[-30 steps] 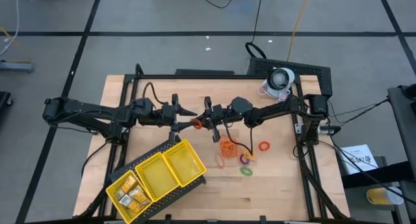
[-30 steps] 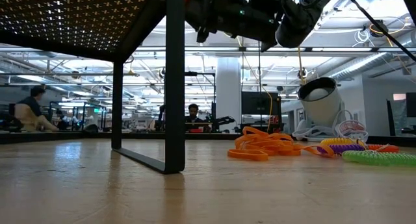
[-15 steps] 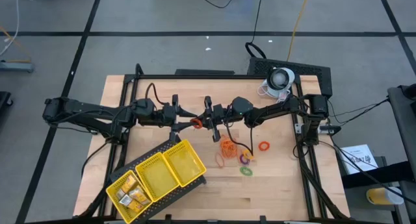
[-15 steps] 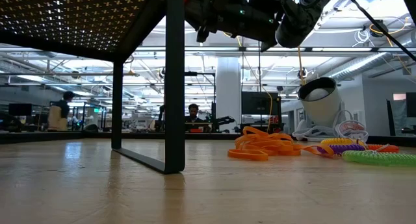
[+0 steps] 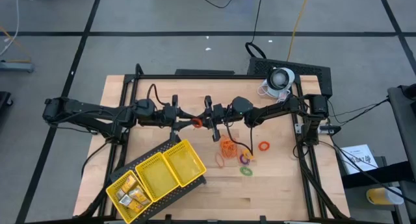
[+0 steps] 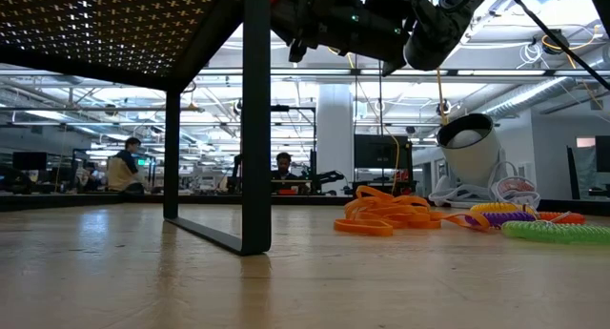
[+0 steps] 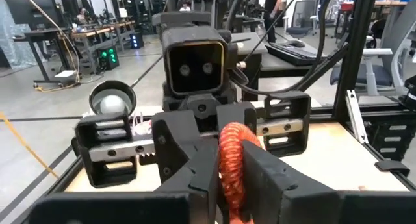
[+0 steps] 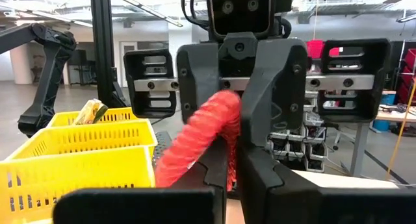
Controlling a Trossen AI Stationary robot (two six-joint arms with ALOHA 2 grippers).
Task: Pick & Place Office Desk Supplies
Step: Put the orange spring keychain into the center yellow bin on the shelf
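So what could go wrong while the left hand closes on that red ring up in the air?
The left hand is closing on the red ring the right hand pinches above the table. If one lets go before the other grips firmly, the ring might drop and miss the yellow tray. If both pull away together, the springy ring could stretch or snap loose.

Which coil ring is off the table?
The red-orange ring, pinched by the right claw as the left claw closes on it; the red, green and purple rings lie flat.

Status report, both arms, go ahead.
Left gripper and right gripper meet mid-air over table centre, right shut on one red ring, left still closing on it. Nothing between them and yellow tray.
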